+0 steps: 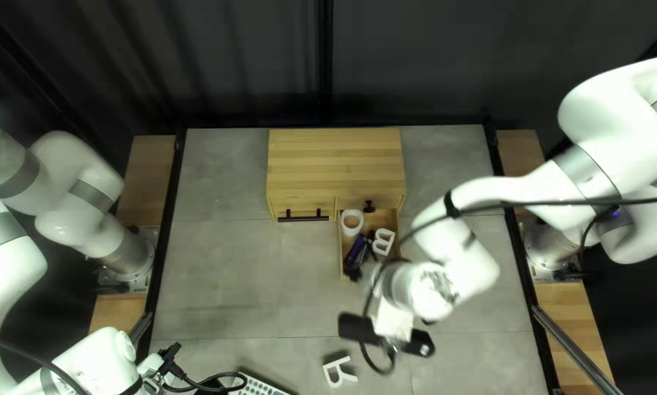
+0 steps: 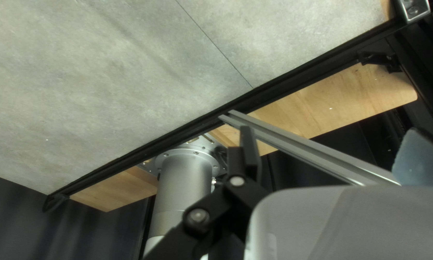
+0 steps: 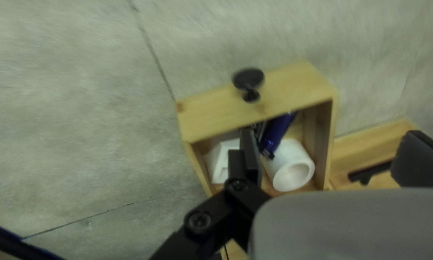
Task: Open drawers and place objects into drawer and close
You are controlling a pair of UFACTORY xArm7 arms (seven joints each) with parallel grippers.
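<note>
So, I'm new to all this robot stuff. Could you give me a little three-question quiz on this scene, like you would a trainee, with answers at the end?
1. True or false: the round white hollow roll lies inside the open wooden drawer.
2. Multiple choice: in the top left view, what is on the front of the shut wooden drawer to the left of the open one?
(a) a round black knob
(b) a straight black bar handle
(c) a loop of red rope
3. Fill in the blank: the white letter-shaped piece lying on the grey table, outside the drawers, has the shape of the letter ___.

Key: 1 true; 2 b; 3 R
</note>
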